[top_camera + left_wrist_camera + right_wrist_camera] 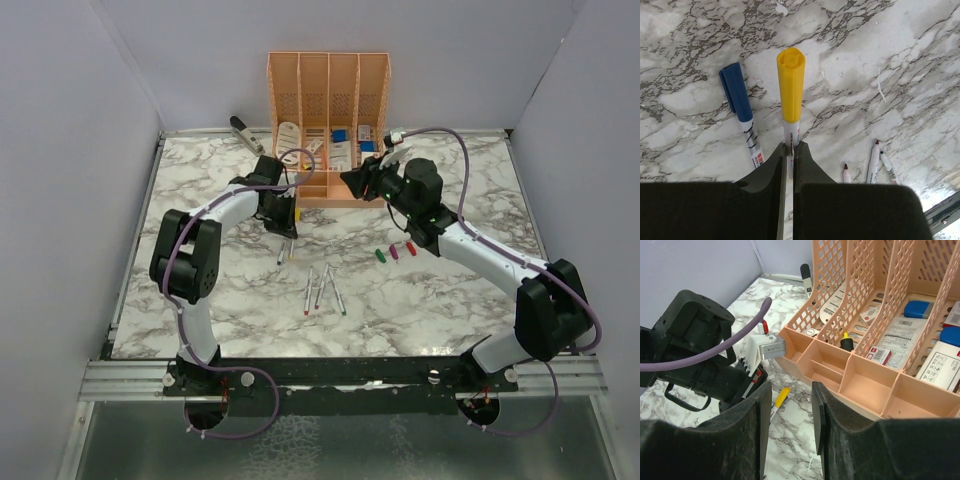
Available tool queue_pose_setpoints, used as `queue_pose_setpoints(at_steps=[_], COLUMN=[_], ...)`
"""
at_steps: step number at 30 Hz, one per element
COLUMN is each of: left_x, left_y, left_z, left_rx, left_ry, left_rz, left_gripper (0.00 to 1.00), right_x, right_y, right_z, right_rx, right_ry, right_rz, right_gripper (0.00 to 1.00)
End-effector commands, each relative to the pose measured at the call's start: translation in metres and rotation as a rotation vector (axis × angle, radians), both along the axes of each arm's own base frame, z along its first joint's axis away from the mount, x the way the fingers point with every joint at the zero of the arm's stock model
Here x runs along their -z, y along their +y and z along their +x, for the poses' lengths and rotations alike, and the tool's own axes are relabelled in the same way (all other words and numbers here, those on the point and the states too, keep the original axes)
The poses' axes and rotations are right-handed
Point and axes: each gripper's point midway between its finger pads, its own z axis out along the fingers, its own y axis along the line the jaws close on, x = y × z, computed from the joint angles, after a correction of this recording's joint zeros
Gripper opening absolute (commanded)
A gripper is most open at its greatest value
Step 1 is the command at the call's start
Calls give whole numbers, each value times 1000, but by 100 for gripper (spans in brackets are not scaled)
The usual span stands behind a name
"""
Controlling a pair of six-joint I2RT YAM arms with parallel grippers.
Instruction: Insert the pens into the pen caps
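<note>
Gripping a slim pale pen (791, 131) by its barrel, the left gripper (790, 148) has its two black fingers pressed almost together, with only the pen's width between them. The pen wears a glossy yellow cap (790, 82), lobed at its end, which points up, away from the marble-patterned table (450, 310).

Just beside it a second pen (754, 145) lies flat on the table, with black printing on its white barrel and a smooth blue cap (736, 97). Three uncapped pens (322, 288), thin and silvery with small dark tips, lie close together nearer the arm bases, fanned slightly apart. To their right, a green cap (380, 255), a purple cap (394, 252) and a red cap (410, 247) sit in a short row beside the right arm.

The right gripper (790, 390) hangs with its fingers parted and nothing between them. It is near the front edge of a peach plastic desk organiser (328, 75), whose lattice walls and shallow front trays hold small stationery. A white marker with a black cap rests just left of the organiser. Open marble lies between the pens and the table's side edges.
</note>
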Motion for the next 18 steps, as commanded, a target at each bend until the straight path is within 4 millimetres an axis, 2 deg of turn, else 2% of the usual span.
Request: queue_pose_setpoints(at_steps=[1, 3, 9, 12, 18], left_x=[7, 10, 15, 14, 4], left_y=[9, 9, 8, 8, 4], left_z=[-5, -7, -11, -10, -5], left_rx=[6, 10, 15, 12, 21], left_ry=[45, 60, 74, 69, 39], left_rz=[73, 78, 87, 93, 75], left_gripper=[0, 5, 28, 32, 32], right_x=[-6, -4, -2, -1, -1], right_y=[-6, -6, -6, -5, -7], right_z=[-4, -4, -4, -5, -5], right_rx=[27, 26, 25, 22, 28], right_ry=[-14, -9, 0, 3, 3], right_rz=[-12, -14, -11, -13, -12], right_gripper=[37, 37, 37, 37, 37])
